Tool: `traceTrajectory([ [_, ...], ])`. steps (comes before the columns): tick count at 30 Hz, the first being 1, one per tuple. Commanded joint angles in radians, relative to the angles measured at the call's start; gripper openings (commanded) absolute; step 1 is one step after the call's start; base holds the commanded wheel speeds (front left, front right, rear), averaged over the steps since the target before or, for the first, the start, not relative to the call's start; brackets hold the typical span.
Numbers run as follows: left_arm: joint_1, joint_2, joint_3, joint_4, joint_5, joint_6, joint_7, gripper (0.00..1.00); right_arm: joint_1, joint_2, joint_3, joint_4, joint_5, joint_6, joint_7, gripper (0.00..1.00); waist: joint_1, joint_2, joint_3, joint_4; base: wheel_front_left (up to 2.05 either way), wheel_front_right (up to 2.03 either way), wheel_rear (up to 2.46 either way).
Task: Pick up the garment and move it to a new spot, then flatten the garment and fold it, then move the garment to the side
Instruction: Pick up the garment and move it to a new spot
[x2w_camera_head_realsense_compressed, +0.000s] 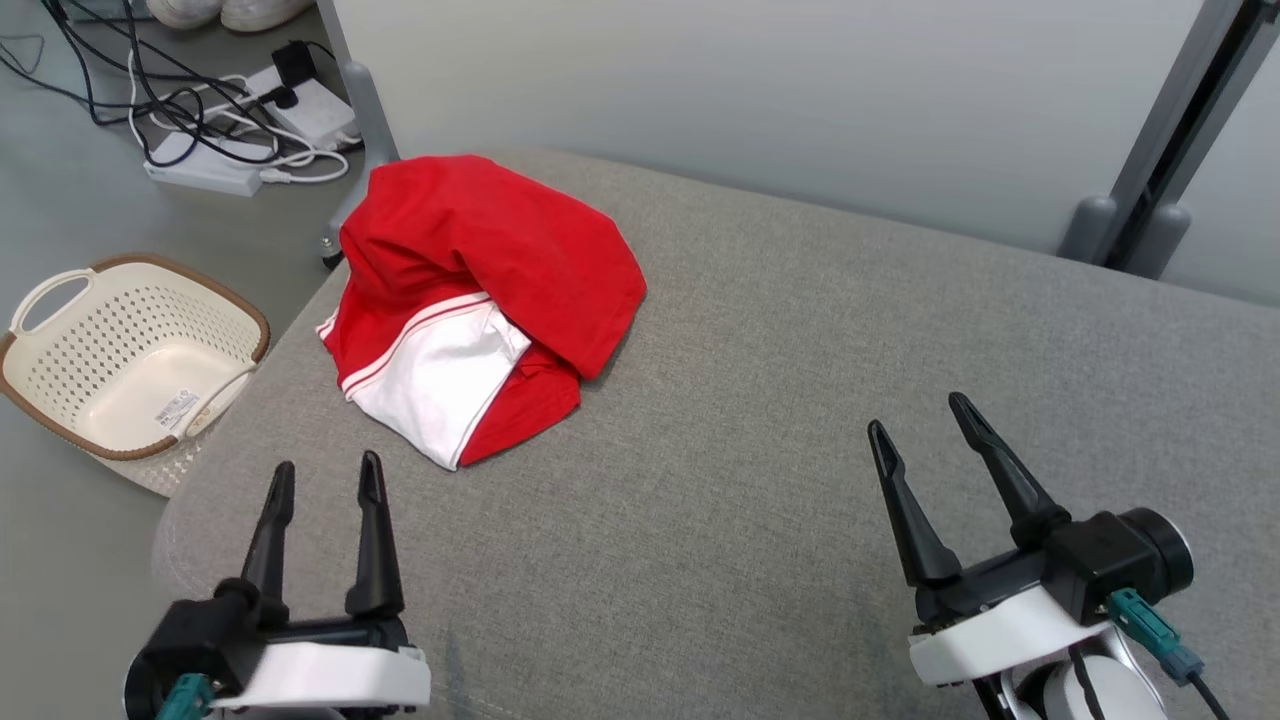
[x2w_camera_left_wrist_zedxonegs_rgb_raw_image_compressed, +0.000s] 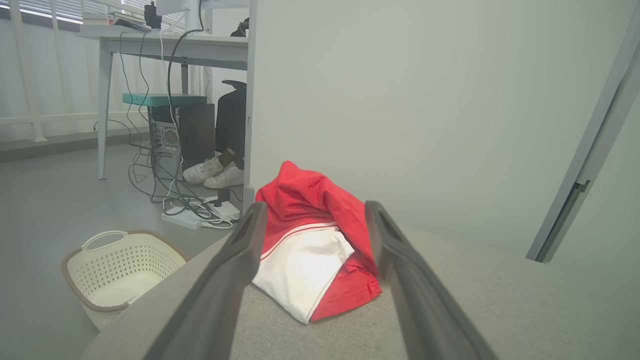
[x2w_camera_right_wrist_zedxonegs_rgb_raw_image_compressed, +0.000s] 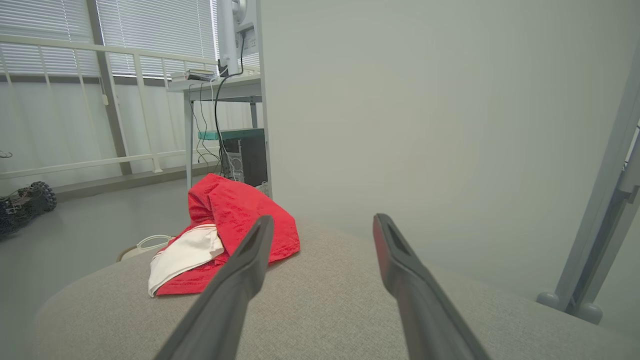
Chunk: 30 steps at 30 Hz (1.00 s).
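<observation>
Where the head view looks down on a grey fabric-covered surface (x2w_camera_head_realsense_compressed: 760, 440), a crumpled red garment (x2w_camera_head_realsense_compressed: 500, 250) lies in the upper left of the frame, close to the surface's rounded left edge. It sits in a loose heap, with red cloth folded over a white panel edged in thin stripes, and neither gripper touches it.

The left gripper (x2w_camera_head_realsense_compressed: 328, 463) is at the lower left. Its two long dark fingers are spread wide with nothing between them, and they point up the frame toward the garment, which lies a little beyond their tips. The right gripper (x2w_camera_head_realsense_compressed: 918, 413) is at the lower right, also wide and empty, and stands well apart from the garment.

In the left wrist view the garment appears mid-frame, between the two fingers and beyond them. In the right wrist view it sits left of centre, partly behind the left-hand finger.

At the left edge of the head view, on the grey floor beside the surface, stands a cream perforated basket (x2w_camera_head_realsense_compressed: 100, 330) with a brown rim. In the upper left corner are white power strips (x2w_camera_head_realsense_compressed: 205, 172) and tangled cables — just above them, white shoes (x2w_camera_head_realsense_compressed: 225, 10) at the top edge.
</observation>
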Motion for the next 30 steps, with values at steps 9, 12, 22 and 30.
traceTrajectory([
  [9, -0.201, 0.004, 0.064, 0.105, -0.057, -0.093, -0.001, 1.0, -0.087, -0.017, 0.002, -0.027, -0.085, 0.0, -0.005, 1.0, 0.0, 0.0, 0.187, -0.052, 0.0, 0.0, 0.0],
  [12, -0.315, 0.03, 0.09, 0.192, -0.049, -0.132, -0.001, 1.0, -0.119, -0.032, -0.003, -0.044, -0.099, 0.0, -0.005, 1.0, 0.0, 0.0, 0.257, -0.074, 0.0, 0.0, 0.0],
  [22, -0.673, 0.167, 0.129, 0.518, -0.117, -0.187, 0.19, 1.0, -0.161, -0.07, -0.018, -0.078, -0.116, 0.0, -0.005, 1.0, 0.0, 0.0, 0.393, -0.142, 0.0, 0.0, 0.0],
  [30, -0.842, 0.236, 0.108, 0.676, -0.107, -0.198, 0.276, 1.0, -0.179, -0.084, -0.021, -0.087, -0.121, 0.0, -0.005, 1.0, 0.0, 0.0, 0.446, -0.173, 0.0, 0.0, 0.0],
])
